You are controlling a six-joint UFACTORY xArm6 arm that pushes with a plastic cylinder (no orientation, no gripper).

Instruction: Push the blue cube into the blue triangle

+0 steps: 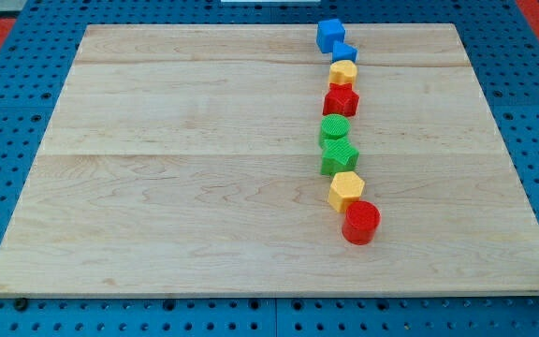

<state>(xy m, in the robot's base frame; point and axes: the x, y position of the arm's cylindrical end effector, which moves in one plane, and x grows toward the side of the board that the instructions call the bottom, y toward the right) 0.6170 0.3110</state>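
Nowhere in the frame does my tip show, so its state and its place among the blocks cannot be told. On the wooden board (pixel 176 168), eight blocks form one column right of centre: blue cube (pixel 330 35) at the top touching the blue triangle (pixel 345 52), then yellow (pixel 343 72), red star (pixel 341 101), green cylinder (pixel 335 128), green star (pixel 339 156), yellow hexagon (pixel 346 190), red cylinder (pixel 361 223).

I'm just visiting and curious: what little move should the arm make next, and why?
Probably almost none. The blue cube already appears to touch the small blue triangle block just below it, near the wooden board's top edge. My tip isn't in view; at most it might nudge the cube slightly downward.
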